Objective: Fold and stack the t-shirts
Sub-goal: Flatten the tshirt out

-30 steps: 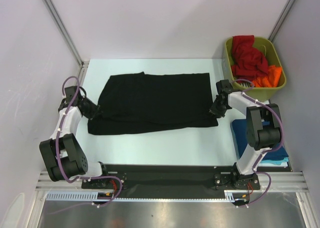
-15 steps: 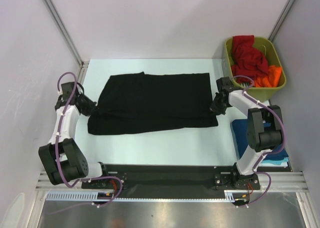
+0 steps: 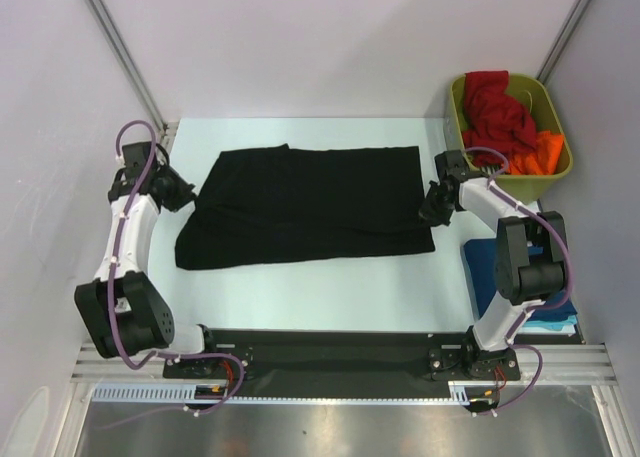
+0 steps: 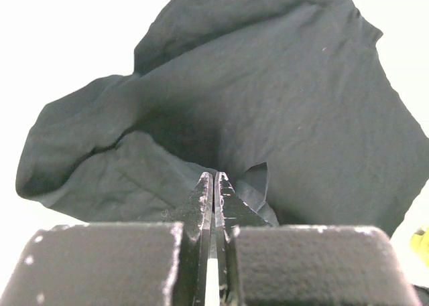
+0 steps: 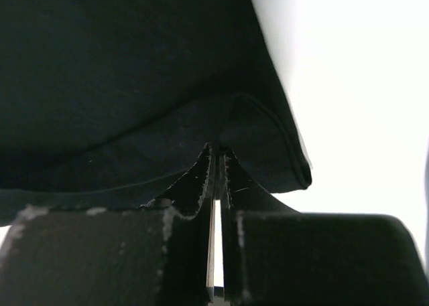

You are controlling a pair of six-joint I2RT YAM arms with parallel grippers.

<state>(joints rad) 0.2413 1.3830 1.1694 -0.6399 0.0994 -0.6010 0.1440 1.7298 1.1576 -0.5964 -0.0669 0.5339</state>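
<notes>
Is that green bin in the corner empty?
Not empty. The bin holds crumpled cloth: a red shirt piled up to the rim and an orange shirt beside it.

Pale desk (image 3: 320, 287) was evenly lit, plain whitish walls (image 3: 320, 37) stood beyond its far edge, aluminium rail (image 3: 585, 357) ran along its near edge

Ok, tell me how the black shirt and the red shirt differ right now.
The black shirt lies spread on the table; the red shirt sits bunched in the bin. Both arms' jaws are shut on the black shirt's ends; nothing holds the red shirt. Both are soft cloth, not yet stacked.
</notes>
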